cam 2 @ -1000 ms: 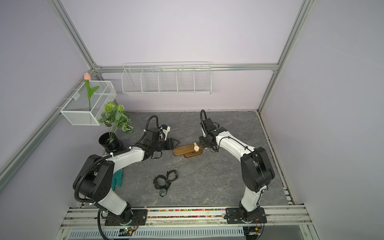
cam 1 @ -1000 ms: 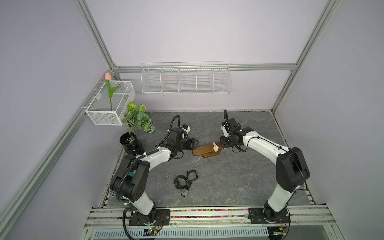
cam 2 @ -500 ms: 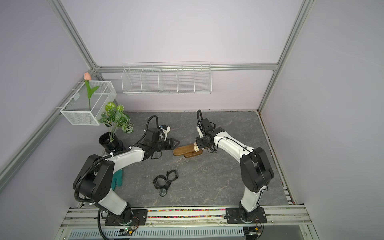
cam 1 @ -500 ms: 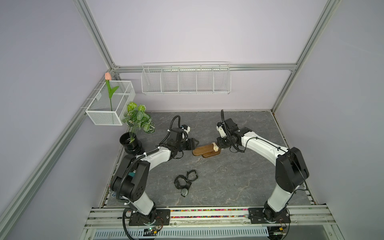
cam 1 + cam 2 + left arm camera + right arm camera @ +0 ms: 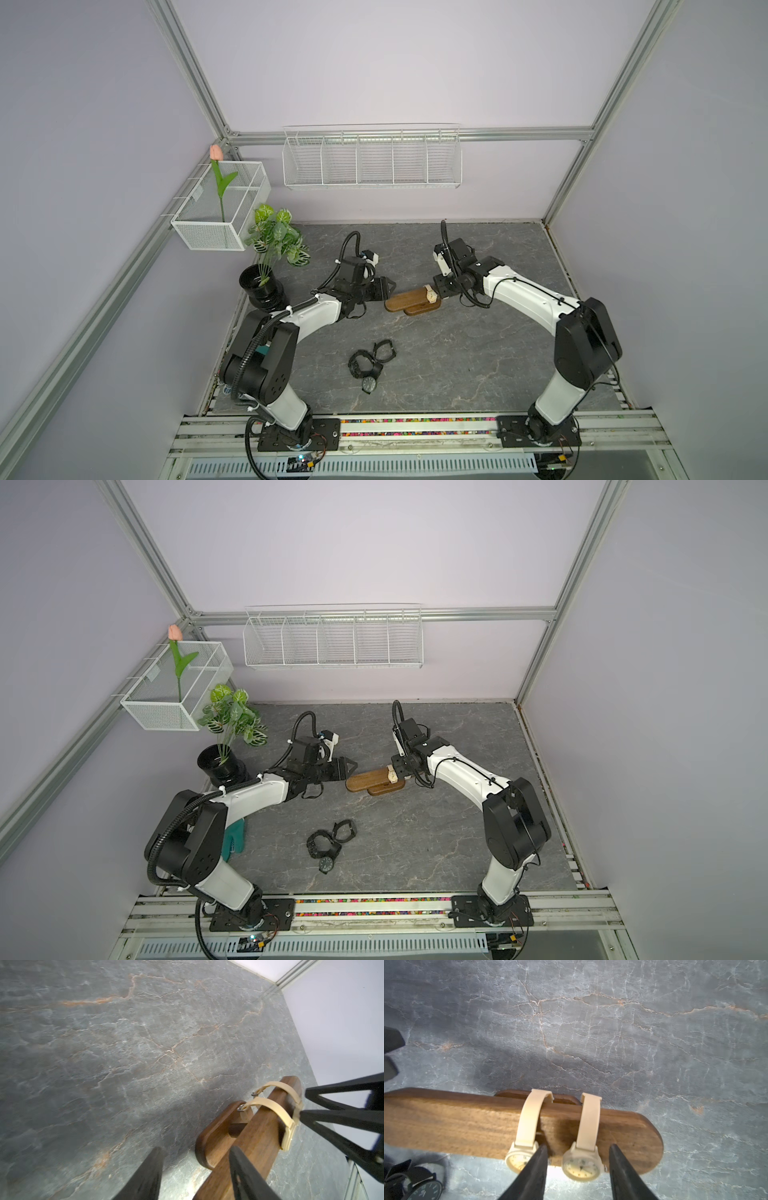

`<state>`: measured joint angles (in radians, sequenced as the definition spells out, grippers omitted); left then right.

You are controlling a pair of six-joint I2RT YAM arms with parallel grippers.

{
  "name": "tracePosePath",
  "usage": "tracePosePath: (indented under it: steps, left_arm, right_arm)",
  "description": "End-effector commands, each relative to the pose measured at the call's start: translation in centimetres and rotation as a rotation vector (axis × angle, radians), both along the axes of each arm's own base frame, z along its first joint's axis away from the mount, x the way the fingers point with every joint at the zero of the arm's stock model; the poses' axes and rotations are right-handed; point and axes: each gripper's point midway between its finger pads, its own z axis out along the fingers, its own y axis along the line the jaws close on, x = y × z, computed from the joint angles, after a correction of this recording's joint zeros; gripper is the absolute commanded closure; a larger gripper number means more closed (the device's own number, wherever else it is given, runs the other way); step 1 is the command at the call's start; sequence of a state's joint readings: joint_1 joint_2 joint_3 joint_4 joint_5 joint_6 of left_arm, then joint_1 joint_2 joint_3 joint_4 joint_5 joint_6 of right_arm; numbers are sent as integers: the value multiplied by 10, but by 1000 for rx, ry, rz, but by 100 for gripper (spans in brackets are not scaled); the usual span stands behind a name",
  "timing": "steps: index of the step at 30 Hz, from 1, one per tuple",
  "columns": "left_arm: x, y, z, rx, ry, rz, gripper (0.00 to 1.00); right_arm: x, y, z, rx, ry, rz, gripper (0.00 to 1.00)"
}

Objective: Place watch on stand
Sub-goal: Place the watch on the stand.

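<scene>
The stand (image 5: pixel 411 300) (image 5: pixel 372 780) is a dark wooden bar on a small base, mid-floor. In the right wrist view two cream watches (image 5: pixel 527 1126) (image 5: pixel 587 1126) hang over the bar (image 5: pixel 456 1124) near its rounded end. My right gripper (image 5: pixel 577 1147) (image 5: pixel 440 289) is open, its fingers either side of the outer watch's face with gaps on both sides. My left gripper (image 5: pixel 196 1149) (image 5: pixel 384 287) is open at the bar's other end (image 5: pixel 255 1147); one finger overlaps the wood, and floor shows beside the other.
Black watches (image 5: pixel 372 365) (image 5: pixel 330 845) lie in a heap on the floor nearer the front; one shows in the right wrist view (image 5: pixel 423 1188). A potted plant (image 5: pixel 266 286) stands at the left, beside my left arm. Two wire baskets (image 5: pixel 220 208) (image 5: pixel 372 158) hang on the walls.
My right gripper shifted a little left along the bar and its fingers spread, letting go of the outer cream watch. The left arm has not moved.
</scene>
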<state>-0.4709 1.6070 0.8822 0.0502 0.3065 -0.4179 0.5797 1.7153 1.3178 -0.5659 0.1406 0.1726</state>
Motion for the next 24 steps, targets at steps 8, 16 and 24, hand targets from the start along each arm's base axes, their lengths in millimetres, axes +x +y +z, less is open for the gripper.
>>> tracePosePath:
  steps: [8, 16, 24]
  left_arm:
    - [-16, 23, 14, 52, -22, 96, 42]
    - [-26, 21, 0, 54, 9, 68, 40]
    - [-26, 19, -5, 68, 19, 63, 40]
  right_arm:
    - [-23, -9, -5, 5, 14, 14, 48]
    - [-26, -6, -14, -8, 28, 51, 47]
    - [-15, -5, -11, -53, 12, 59, 57]
